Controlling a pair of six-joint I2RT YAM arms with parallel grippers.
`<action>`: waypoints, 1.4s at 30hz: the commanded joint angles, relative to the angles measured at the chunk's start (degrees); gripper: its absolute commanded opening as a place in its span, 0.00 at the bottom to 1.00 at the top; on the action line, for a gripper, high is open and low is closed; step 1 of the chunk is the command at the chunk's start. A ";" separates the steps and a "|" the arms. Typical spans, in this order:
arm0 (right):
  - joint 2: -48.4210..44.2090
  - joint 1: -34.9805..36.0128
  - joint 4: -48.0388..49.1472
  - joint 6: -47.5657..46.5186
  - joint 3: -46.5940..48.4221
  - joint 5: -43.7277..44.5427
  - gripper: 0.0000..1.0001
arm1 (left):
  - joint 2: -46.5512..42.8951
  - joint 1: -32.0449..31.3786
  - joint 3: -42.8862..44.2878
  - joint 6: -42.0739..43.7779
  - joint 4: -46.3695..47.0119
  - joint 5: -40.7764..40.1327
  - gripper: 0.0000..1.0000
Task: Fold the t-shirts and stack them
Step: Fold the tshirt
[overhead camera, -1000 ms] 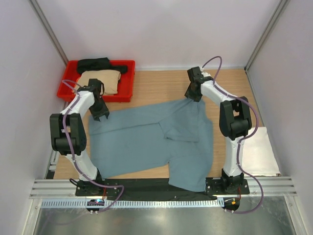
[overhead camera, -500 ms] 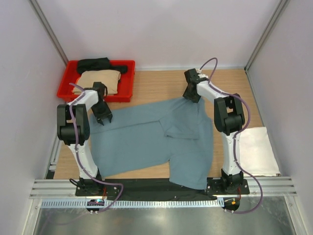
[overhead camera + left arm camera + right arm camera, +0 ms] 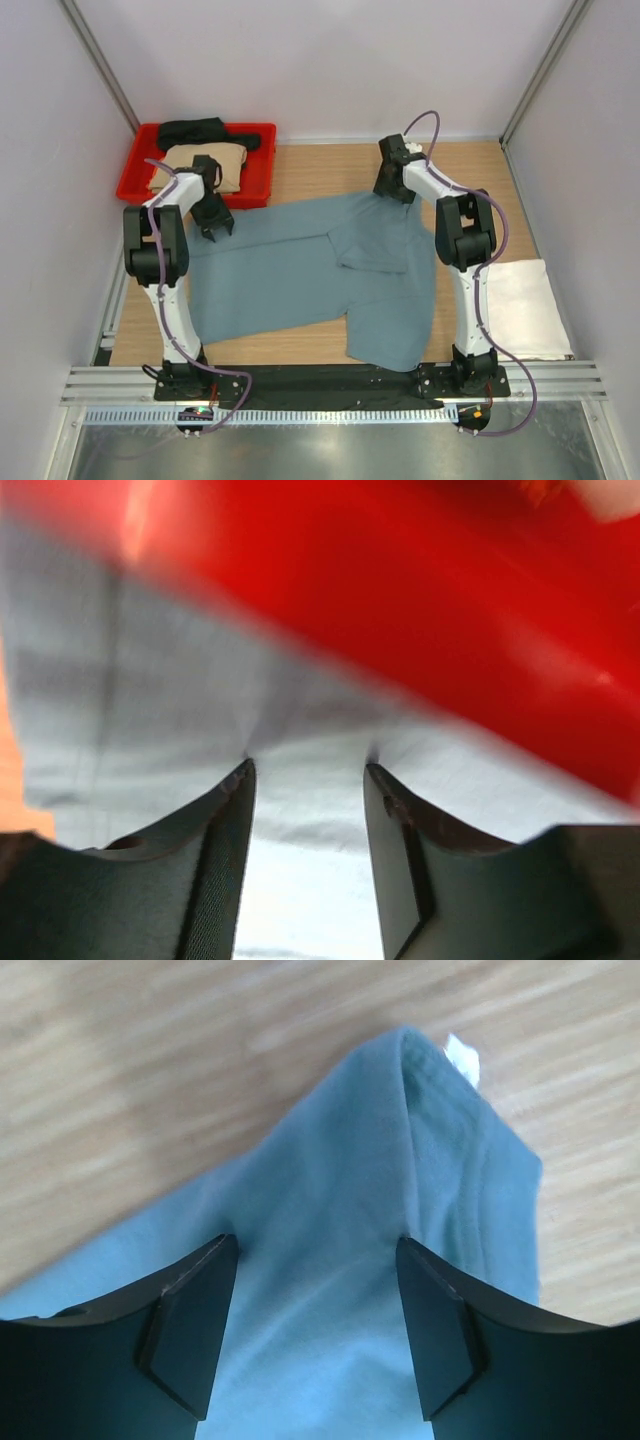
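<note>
Fabric of the teal-blue t-shirt [image 3: 300, 270] lies spread mid-frame on the surface [image 3: 310, 170] from above; left wrist shows the left gripper [image 3: 308, 770] released over cloth below the red tray [image 3: 450, 610]; right wrist, the right gripper [image 3: 318, 1245] released astride a tented corner that a lifting finger could snag.

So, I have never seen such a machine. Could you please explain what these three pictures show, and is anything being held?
These are two robot arms bolted to a wooden table. The wide picture looks down from above and behind them; the other two come from a camera on each wrist, so the dark prongs there are gripper fingers. A teal-blue t-shirt lies spread on the table. A folded white t-shirt lies at the right, and a red tray at the far left holds a tan t-shirt and a black t-shirt. The left gripper and the right gripper stand open at the teal-blue t-shirt's far edge; nothing is held.
</note>
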 commanded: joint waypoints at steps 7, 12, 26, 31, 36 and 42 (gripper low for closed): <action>-26.67 0.60 -9.27 -4.79 -14.24 -4.99 0.75 | -25.52 0.21 -14.54 -6.86 -5.52 -3.35 0.49; -39.00 0.60 -8.83 -3.12 -26.99 -13.00 0.70 | -40.39 3.19 -29.48 -16.79 -7.10 -0.03 0.37; -52.02 1.56 -8.92 -0.31 -44.07 -25.22 0.66 | -63.51 5.66 -50.59 -38.41 -22.39 -5.53 0.41; -52.11 3.32 -9.79 -1.10 -43.11 -25.23 0.66 | -72.68 5.92 -57.80 -49.57 -22.49 -5.47 0.44; -52.02 5.43 -10.50 -1.19 -42.14 -25.58 0.66 | -64.78 5.92 -56.32 -48.90 -20.73 -7.39 0.47; -52.55 5.78 -9.97 -0.49 -42.84 -26.19 0.67 | -58.18 6.01 -56.22 -50.73 -18.53 -9.86 0.47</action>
